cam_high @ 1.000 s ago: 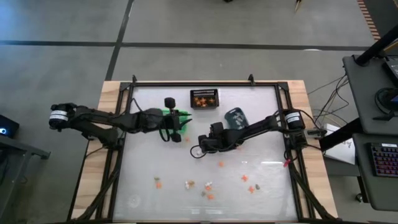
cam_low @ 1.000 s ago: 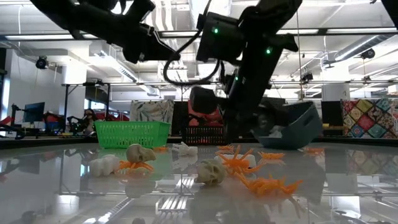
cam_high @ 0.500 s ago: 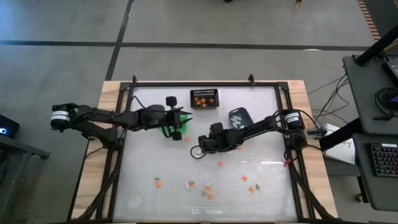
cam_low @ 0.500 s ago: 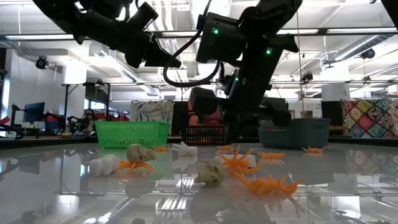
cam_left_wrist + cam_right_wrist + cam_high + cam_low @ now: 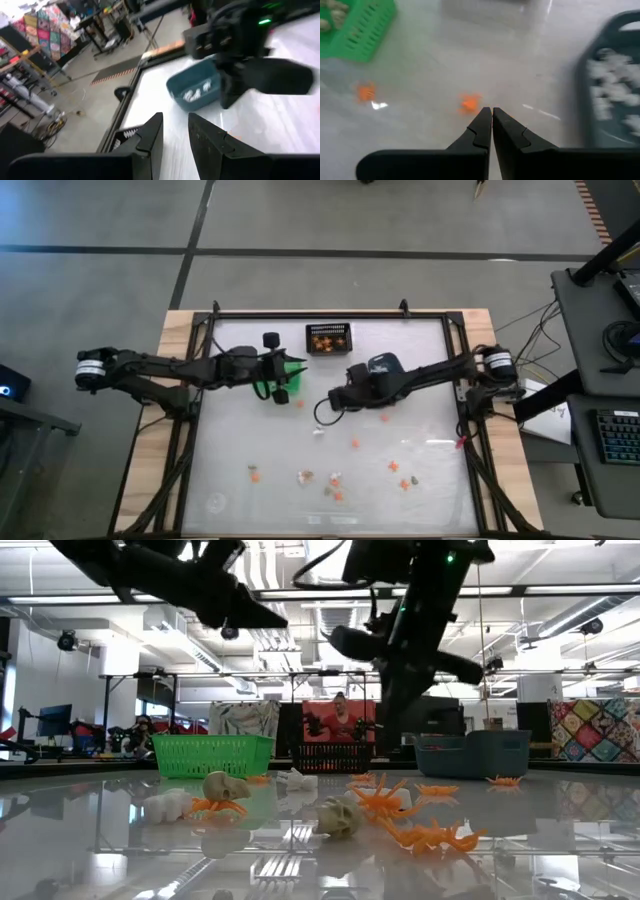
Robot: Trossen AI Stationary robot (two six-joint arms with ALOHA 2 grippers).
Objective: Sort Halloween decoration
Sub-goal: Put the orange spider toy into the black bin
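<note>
Beside the blue-grey bin point(image 5: 381, 364), the right gripper point(image 5: 334, 401) hovers with fingers pressed together and empty, pointed at an orange spider point(image 5: 469, 103) on the worktop point(image 5: 420, 340), while the left gripper point(image 5: 283, 377), fingers narrowly parted, waits above the green basket point(image 5: 288, 364), and remaining trinkets point(image 5: 333, 480) lie scattered near the front edge
</note>
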